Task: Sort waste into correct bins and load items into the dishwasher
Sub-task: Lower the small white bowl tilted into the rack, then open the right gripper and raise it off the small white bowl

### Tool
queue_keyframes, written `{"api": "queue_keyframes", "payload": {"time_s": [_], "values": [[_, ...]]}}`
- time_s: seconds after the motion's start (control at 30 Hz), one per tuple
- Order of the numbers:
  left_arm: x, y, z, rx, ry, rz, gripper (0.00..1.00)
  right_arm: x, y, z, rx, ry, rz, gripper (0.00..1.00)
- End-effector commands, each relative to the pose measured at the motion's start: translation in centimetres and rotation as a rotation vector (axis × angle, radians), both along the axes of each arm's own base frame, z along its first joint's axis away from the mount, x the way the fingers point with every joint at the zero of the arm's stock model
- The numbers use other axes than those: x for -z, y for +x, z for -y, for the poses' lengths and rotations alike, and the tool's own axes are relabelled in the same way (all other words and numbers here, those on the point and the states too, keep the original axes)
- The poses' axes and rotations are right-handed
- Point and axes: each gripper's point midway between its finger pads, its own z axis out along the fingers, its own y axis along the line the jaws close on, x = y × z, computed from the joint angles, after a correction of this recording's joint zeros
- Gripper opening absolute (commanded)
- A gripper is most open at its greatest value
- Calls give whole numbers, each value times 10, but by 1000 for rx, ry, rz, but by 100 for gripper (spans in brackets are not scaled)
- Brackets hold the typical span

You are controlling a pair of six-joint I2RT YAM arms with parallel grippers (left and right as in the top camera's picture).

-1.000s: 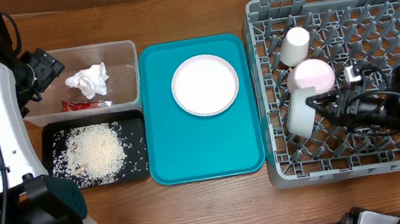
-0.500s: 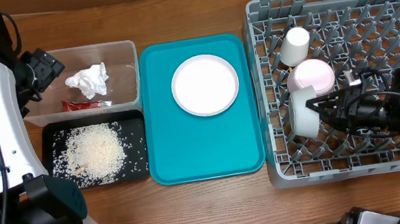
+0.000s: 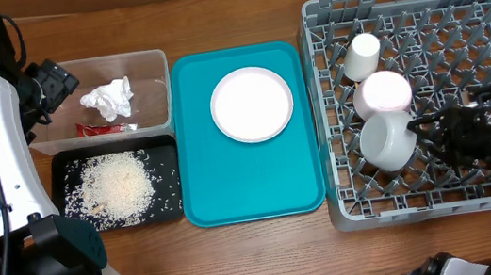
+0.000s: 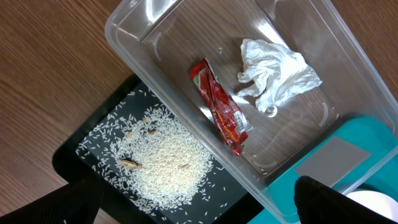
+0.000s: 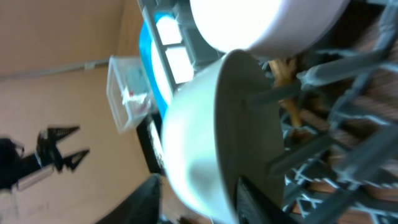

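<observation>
Wood table carries everything. Grey dish rack fills the right side. Teal tray sits centre, clear tub at far left w/ black tray right against its near side. White plate lies flat on the teal tray. Left gripper hangs over the tub's left edge, jaws spread wide, nothing in them. Right gripper is inside the rack just beside the white bowl; jaws partly parted, bowl wall close by them in wrist view, no grip visible. Bowl sits tipped sideways among the pegs, pale pink plate right against its far side, small white cup tilted beyond that. Tissue & red wrapper lie in the tub; rice is heaped in the black tray, stray grains around.
</observation>
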Motion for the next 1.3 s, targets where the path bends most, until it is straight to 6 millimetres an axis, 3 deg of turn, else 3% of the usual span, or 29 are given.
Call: {"api": "queue_keyframes", "payload": {"time_s": [0.0,0.17,0.4,0.57,0.63,0.77,1.03,1.27], "values": [[-3,1,0,15,18,4,100,-12,8,21,37,-66,27,50],[-3,1,0,15,18,4,100,-25,12,36,64,-121,30,57],[-3,1,0,15,18,4,100,-56,8,57,80,-283,-32,58],[-3,1,0,15,18,4,100,-82,-2,49,64,-281,-57,50],[-3,1,0,15,18,4,100,-84,-6,40,37,-278,-63,42],[-3,1,0,15,18,4,100,-79,-13,20,-48,-311,-104,29],[-3,1,0,15,18,4,100,-65,-27,-31,-275,-409,-181,24],[-3,1,0,15,18,4,100,-35,-29,-15,-165,-667,-365,24]]}}
